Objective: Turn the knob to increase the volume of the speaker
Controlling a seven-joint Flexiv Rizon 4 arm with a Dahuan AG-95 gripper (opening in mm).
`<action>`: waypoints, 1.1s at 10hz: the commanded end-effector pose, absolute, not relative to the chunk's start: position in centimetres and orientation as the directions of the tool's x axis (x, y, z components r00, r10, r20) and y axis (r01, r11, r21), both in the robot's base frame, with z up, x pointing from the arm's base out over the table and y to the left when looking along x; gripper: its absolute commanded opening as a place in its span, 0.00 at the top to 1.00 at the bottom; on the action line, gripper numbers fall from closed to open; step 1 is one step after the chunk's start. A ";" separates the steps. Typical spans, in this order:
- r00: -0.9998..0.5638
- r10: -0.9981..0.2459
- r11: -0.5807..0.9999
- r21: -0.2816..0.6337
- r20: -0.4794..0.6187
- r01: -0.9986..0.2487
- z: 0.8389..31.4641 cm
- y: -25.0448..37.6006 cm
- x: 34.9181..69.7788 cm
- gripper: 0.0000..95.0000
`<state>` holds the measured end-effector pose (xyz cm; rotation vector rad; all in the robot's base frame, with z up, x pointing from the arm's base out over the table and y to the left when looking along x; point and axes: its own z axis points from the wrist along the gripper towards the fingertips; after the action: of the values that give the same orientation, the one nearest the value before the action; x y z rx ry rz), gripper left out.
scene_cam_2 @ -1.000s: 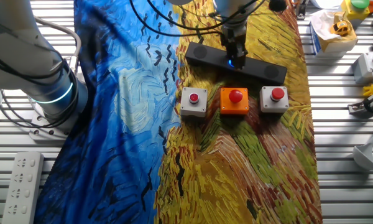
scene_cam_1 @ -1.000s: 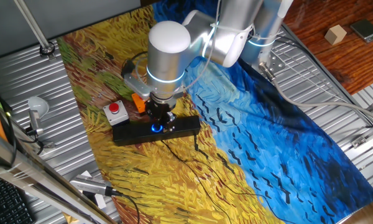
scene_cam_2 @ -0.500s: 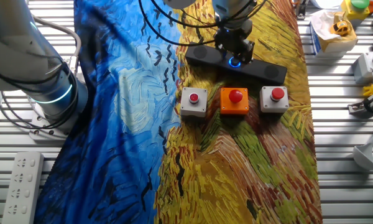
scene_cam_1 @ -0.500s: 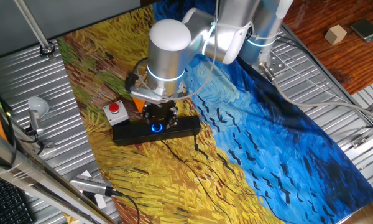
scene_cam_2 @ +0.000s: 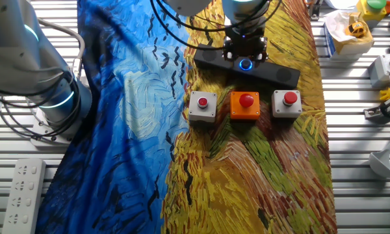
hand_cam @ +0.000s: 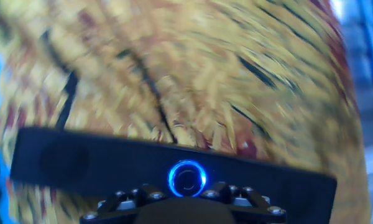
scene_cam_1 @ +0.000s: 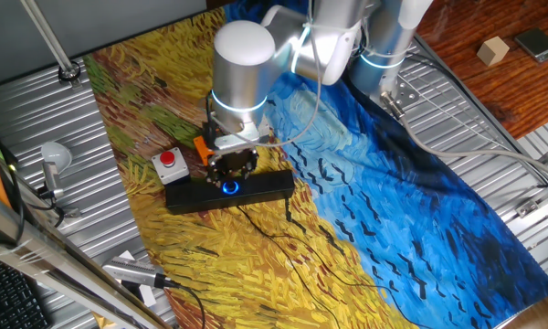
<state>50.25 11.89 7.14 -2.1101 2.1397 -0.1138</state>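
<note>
Gripper (scene_cam_2: 246, 51) twisted round since a moment ago, leaving the knob (scene_cam_2: 246, 64) exposed just below; likely a turn finished or a re-grip pending. Open or closed: cannot tell. Speaker (scene_cam_2: 246, 65) flat on the desk (scene_cam_2: 260, 169) behind three buttons, knob facing up, long axis parallel to their row.

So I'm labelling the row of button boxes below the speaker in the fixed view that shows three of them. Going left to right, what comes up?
Grey box → orange box → second grey box, each with a red button on top.

Hand view blurred; end effector (hand_cam: 185, 208) fingertips cut off
</note>
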 end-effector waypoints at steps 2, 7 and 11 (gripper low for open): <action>0.303 -0.953 -0.297 -0.135 -0.022 -0.945 7.2 11.7 50.2 0.40; 0.270 -0.963 -0.265 -0.117 -0.024 -0.957 7.1 12.1 50.2 0.40; 0.266 -0.964 -0.262 -0.104 -0.027 -0.959 7.0 12.4 50.2 0.40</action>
<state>50.13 12.49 7.14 -2.4349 1.8313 -0.0507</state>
